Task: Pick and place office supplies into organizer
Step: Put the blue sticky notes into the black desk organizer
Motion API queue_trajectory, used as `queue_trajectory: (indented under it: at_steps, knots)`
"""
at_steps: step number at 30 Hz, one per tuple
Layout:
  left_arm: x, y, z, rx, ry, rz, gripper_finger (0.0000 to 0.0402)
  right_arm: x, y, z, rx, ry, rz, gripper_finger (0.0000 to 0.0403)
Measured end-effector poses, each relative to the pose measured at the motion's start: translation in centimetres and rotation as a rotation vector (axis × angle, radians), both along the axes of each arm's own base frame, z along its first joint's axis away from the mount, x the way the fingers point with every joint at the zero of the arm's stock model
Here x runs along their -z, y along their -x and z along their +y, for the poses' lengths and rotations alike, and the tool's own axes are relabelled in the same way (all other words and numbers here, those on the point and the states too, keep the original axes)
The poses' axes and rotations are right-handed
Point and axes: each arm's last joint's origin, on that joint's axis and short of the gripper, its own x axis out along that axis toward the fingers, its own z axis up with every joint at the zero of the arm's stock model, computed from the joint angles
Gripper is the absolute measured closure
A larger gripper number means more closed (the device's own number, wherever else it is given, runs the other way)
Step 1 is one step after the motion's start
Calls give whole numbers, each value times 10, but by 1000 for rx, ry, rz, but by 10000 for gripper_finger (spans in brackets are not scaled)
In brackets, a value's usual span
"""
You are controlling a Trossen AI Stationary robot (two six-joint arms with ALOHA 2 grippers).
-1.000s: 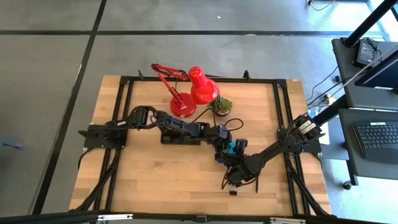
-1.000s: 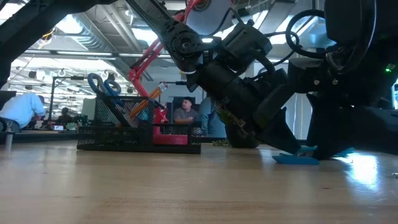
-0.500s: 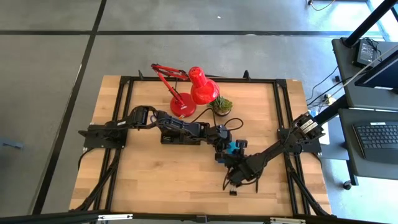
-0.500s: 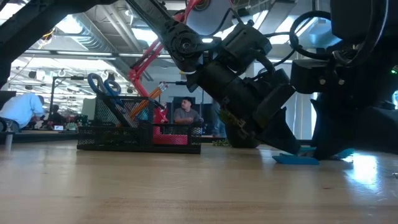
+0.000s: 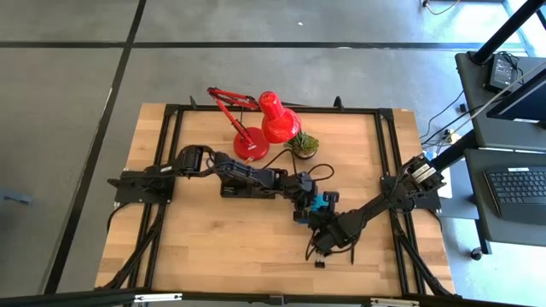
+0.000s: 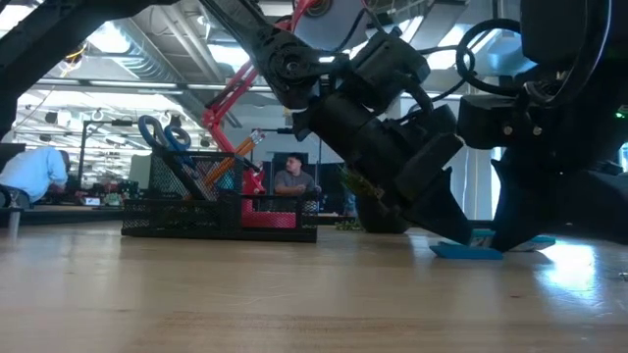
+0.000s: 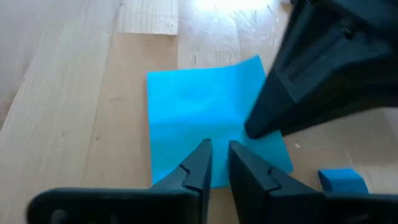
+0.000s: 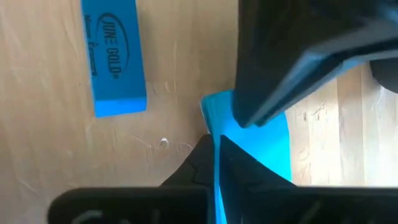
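We see the right gripper [image 8: 214,163] pinched on the edge of the blue pad [image 7: 205,118], flat on the worktop right of centre. The left gripper [image 7: 216,163] stands slightly apart over it. The eraser [image 8: 114,59] lies just beside, long axis along the pad's edge.

One legible marking found. The small blue rectangular eraser [image 8: 114,59], lying flat on the pale wooden tabletop [image 8: 43,143], carries dark printed lettering inside an oval outline; it reads approximately "JUNE GOLD". A second, smaller line of print runs alongside the oval on the same face and cannot be read. The marking shows in the right wrist view only.

The blue square paper note pad [image 7: 205,118] beside the eraser shows a plain face with no print.

In the high and low views, nothing readable shows on the red metal desk lamp [image 5: 264,119] or the black mesh desk organizer [image 6: 221,206].
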Motion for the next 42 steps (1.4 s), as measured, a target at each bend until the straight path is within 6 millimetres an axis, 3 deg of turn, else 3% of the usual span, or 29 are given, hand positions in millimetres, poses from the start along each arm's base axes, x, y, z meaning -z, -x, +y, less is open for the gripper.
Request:
queue_trajectory:
  at_steps: [11, 24, 34, 42]
  knots:
    - [-32, 19, -23, 52, -91, 111, 284, -10, -1, 0, 25, 44, 79, 397]
    - [-94, 53, -60, 78, -235, 126, 283, -24, 5, 7, 68, 144, 54, 397]
    - [-135, 122, -62, -40, -214, 4, 285, -62, -16, 26, 3, 251, -141, 393]
    - [-157, 194, -74, -237, -305, -155, 286, -76, -50, 18, -52, 293, -265, 396]
